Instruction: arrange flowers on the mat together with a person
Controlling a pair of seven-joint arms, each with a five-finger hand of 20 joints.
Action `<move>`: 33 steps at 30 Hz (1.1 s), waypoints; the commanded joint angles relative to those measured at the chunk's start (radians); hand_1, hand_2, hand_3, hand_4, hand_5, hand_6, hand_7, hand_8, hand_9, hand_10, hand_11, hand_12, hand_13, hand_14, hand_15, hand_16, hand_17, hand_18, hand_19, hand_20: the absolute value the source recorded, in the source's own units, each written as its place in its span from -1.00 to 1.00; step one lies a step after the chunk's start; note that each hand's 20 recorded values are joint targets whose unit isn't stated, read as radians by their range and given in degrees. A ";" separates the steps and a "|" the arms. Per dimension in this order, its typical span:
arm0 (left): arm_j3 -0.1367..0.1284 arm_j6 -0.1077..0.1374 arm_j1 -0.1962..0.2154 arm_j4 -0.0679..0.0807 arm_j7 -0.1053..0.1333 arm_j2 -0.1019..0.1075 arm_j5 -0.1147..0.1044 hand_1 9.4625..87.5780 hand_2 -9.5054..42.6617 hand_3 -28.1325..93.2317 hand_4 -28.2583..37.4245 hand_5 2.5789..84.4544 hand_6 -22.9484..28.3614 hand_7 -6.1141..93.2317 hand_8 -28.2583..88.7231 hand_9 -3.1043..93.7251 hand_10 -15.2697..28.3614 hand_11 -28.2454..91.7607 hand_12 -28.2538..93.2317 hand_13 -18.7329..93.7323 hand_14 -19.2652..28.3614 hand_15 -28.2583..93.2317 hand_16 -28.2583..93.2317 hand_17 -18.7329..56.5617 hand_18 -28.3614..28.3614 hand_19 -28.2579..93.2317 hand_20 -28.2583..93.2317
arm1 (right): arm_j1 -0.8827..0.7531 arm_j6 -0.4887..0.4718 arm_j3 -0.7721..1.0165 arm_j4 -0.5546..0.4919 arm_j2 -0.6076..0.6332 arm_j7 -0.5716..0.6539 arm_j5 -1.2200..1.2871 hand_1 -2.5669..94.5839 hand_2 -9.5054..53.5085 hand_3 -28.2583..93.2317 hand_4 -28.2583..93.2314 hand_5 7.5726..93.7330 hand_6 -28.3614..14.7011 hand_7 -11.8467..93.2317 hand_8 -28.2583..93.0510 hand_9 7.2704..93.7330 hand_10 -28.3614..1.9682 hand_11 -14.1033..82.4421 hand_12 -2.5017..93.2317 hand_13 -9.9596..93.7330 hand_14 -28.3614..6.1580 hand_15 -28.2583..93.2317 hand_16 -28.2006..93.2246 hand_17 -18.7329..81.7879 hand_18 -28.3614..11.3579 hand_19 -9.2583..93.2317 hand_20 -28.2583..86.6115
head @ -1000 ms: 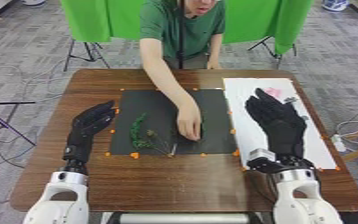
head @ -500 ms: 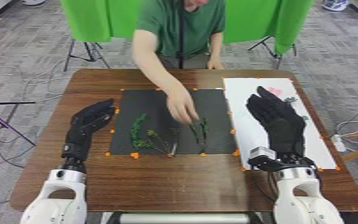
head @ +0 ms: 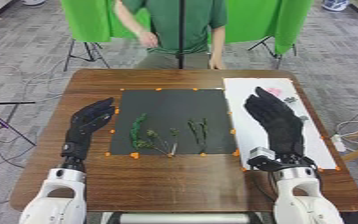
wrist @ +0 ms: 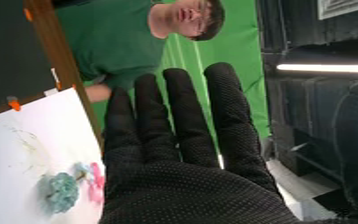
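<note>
Fingers (wrist: 188, 115) straight, slightly parted; right hand (head: 280, 122) above white sheet (head: 240, 89).

The desk (head: 175, 187) is brown grained wood with a soft gloss; the dark mat (head: 171, 107) looks matt, the white sheet (head: 243, 87) smooth, like paper. Finely dotted black fabric covers the right hand (head: 280, 120). The green curtain (head: 87, 25) is folded cloth.

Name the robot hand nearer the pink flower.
Right: the right robot hand is over the white sheet, near the pink flower; the left robot hand is left of the black mat.
</note>
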 commanded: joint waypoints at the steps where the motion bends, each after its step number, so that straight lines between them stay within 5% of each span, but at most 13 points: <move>1: -0.006 0.003 0.015 0.004 0.000 -0.005 0.002 -0.43 -0.90 0.54 -0.52 0.03 0.10 -0.58 -0.64 -0.02 0.31 -0.20 -0.30 -0.05 0.57 -0.24 -0.51 -0.43 0.46 -0.35 -0.25 | 0.124 0.187 -0.017 -0.040 0.138 0.171 -0.356 -0.57 -0.92 0.66 -0.77 -0.11 0.19 -0.54 -0.66 -0.14 -0.13 -0.59 -0.58 0.22 -0.21 -0.26 -0.15 -0.03 -0.41 -0.02 0.26; 4: -0.003 0.006 0.016 0.003 -0.002 0.000 0.000 -0.44 -0.90 0.54 -0.52 0.03 0.10 -0.58 -0.64 -0.02 0.30 -0.20 -0.30 -0.05 0.57 -0.24 -0.51 -0.43 0.46 -0.35 -0.25 | 0.190 0.218 -0.034 -0.038 0.193 0.338 -0.608 -0.49 -1.00 0.62 -0.76 -0.11 0.15 -0.53 -0.66 -0.13 -0.15 -0.59 -0.56 0.44 -0.17 -0.03 -0.12 0.05 -0.55 0.47 0.34; 7: -0.002 0.013 0.018 0.001 -0.002 0.002 -0.001 -0.44 -0.90 0.54 -0.52 0.03 0.10 -0.58 -0.64 -0.02 0.30 -0.20 -0.30 -0.05 0.57 -0.24 -0.51 -0.43 0.46 -0.35 -0.25 | 0.240 0.139 -0.042 -0.036 0.240 0.490 -0.834 -0.46 -1.00 0.57 -0.75 -0.11 0.13 -0.55 -0.65 -0.10 -0.21 -0.59 -0.55 0.55 -0.08 0.11 -0.13 0.14 -0.54 0.66 0.36; 13: 0.000 0.024 0.020 -0.002 -0.002 0.001 -0.002 -0.43 -0.90 0.54 -0.52 0.03 0.09 -0.58 -0.64 -0.02 0.30 -0.20 -0.30 -0.05 0.57 -0.24 -0.51 -0.43 0.46 -0.34 -0.25 | 0.347 0.040 -0.130 0.020 0.328 0.695 -1.172 -0.39 -1.00 0.52 -0.74 -0.05 0.15 -0.56 -0.64 0.00 -0.27 -0.57 -0.54 0.65 0.01 0.20 -0.12 0.26 -0.50 0.81 0.34; 17: -0.001 0.018 0.024 -0.004 -0.007 -0.002 0.002 -0.43 -0.90 0.54 -0.52 0.03 0.10 -0.58 -0.64 -0.02 0.30 -0.20 -0.30 -0.06 0.57 -0.24 -0.51 -0.43 0.46 -0.34 -0.25 | 0.429 -0.067 -0.210 0.077 0.381 0.790 -1.302 -0.29 -1.00 0.49 -0.76 0.10 0.22 -0.54 -0.64 0.24 -0.23 -0.46 -0.52 0.74 0.15 0.26 -0.10 0.35 -0.39 0.88 0.31; 33: 0.005 0.027 0.041 -0.013 -0.009 -0.014 0.003 -0.43 -0.90 0.54 -0.52 0.03 0.09 -0.58 -0.64 -0.02 0.30 -0.20 -0.30 -0.06 0.57 -0.24 -0.51 -0.43 0.46 -0.34 -0.25 | 0.559 -0.215 -0.302 0.252 0.420 0.810 -1.297 -0.14 -1.00 0.51 -0.84 0.24 0.37 -0.49 -0.66 0.58 0.00 -0.33 -0.50 0.92 0.41 0.23 -0.05 0.52 -0.16 0.95 0.22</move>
